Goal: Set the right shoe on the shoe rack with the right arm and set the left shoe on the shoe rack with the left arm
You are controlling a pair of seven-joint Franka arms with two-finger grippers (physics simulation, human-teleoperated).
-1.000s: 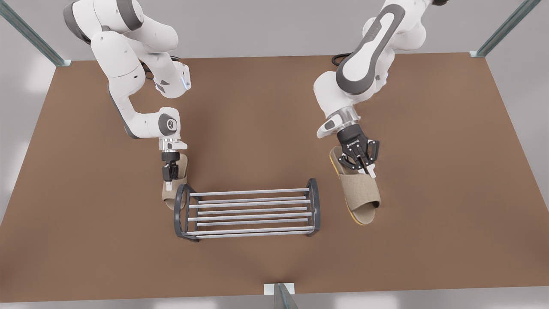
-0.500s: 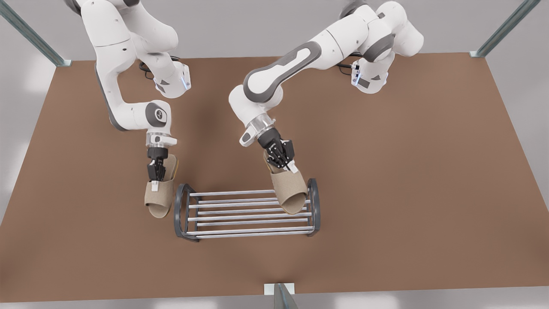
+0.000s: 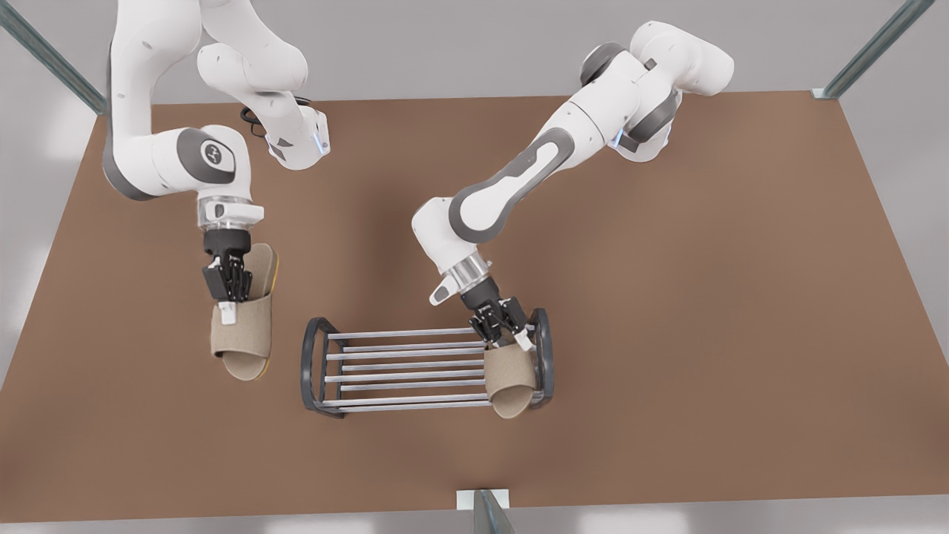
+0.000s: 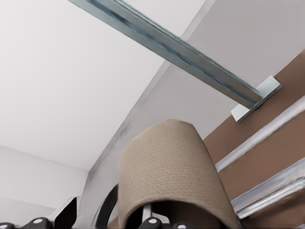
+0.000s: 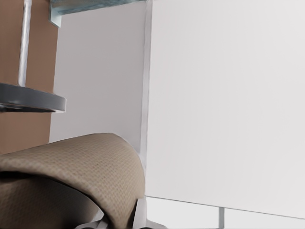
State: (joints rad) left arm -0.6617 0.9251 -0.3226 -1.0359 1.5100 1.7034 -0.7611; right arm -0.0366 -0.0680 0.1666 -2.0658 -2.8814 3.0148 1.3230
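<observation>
The shoe rack (image 3: 400, 348) stands low on the brown table, with silver bars between dark arched end frames. The left shoe (image 3: 510, 380), a beige slipper, lies on the bars at the rack's end on the front view's right, toe over the near edge. My left gripper (image 3: 506, 337) is open at its heel part. In the left wrist view the left shoe (image 4: 167, 167) rises ahead beside the rack's bars (image 4: 271, 131). The right shoe (image 3: 241, 334) hangs above the table, off the rack's other end, in my shut right gripper (image 3: 228, 300). The right wrist view has the right shoe (image 5: 71, 162) and an end frame (image 5: 28, 101).
The brown table (image 3: 667, 297) stretches wide on the front view's right of the rack. A metal post with a bracket (image 3: 482, 500) stands at the table's near edge. More posts (image 3: 875, 48) rise at the far corners.
My left arm swung across from the front view's right and lowered the left shoe onto the rack's end. My right arm lifted the right shoe and drew it away from the rack.
</observation>
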